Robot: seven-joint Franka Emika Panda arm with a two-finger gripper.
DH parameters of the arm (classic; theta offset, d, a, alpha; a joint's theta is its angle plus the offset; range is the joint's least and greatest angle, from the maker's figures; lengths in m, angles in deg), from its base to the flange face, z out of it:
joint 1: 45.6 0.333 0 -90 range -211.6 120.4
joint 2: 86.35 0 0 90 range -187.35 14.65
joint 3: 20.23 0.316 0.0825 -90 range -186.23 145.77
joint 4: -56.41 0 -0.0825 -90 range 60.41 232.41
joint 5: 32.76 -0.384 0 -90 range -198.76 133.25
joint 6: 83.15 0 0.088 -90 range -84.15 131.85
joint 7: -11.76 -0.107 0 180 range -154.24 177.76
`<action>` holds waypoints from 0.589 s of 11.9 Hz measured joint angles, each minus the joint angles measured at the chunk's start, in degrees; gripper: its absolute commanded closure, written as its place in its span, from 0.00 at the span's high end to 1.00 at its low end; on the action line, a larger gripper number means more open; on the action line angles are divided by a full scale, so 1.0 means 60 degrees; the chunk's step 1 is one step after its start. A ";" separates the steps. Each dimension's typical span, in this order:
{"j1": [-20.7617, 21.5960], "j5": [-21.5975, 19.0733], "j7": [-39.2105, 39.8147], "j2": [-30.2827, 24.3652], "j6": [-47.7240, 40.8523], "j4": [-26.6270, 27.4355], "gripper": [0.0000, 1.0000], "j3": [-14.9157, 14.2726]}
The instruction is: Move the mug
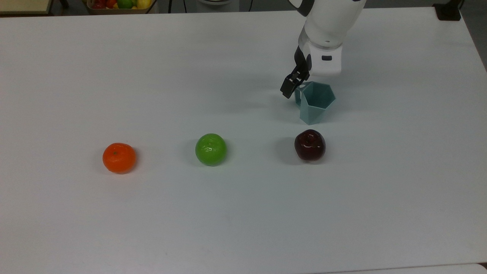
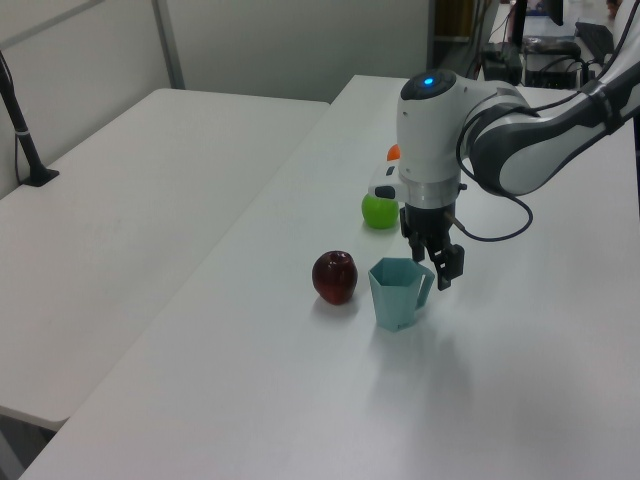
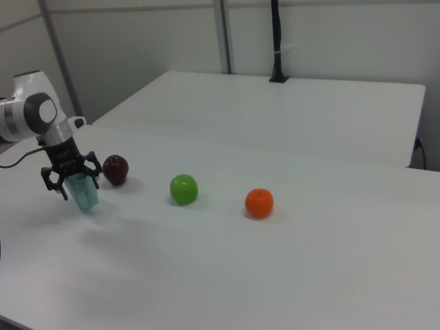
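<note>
Here, across the top view from its left, sit an orange [image 1: 119, 157], a green apple [image 1: 210, 149] and a dark red apple [image 1: 309, 145], spaced in a row. The mug [image 1: 315, 102] stands upright just behind the red apple, near it but apart, its handle turned to the top view's left. The hand [image 3: 71, 180] hangs over the handle side of the mug. In the right view its fingers are spread wide, one to each side of the mug's top, gripping nothing.

The mug looks stiff and light, probably hollow plastic, with flat, smooth facets that could slip under a weak pinch. It narrows toward its base, so a nudge high up might tip it. The thin angular handle is one place to take hold. The wall at the rim, with one finger inside and one outside, seems a firmer one. It is empty, so nothing would spill.

The tabletop [image 1: 228, 228] is white, flat and matte, with plenty of bare room around the fruit. A basket of mixed fruit [image 1: 118, 5] sits beyond its far edge. In the left view a second white table [image 2: 150, 180] stands beside it, with pale wall panels behind. In the right view a black post [image 3: 276, 41] rises from that table.
</note>
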 measured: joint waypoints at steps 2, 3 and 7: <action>-0.0058 -0.0002 -0.0055 -0.0339 -0.0105 -0.0105 1.00 -0.0050; -0.0152 -0.0057 -0.0206 -0.0673 -0.0391 -0.0117 1.00 -0.0087; -0.1309 -0.0128 -0.1167 -0.2071 -0.1953 -0.0140 1.00 -0.0143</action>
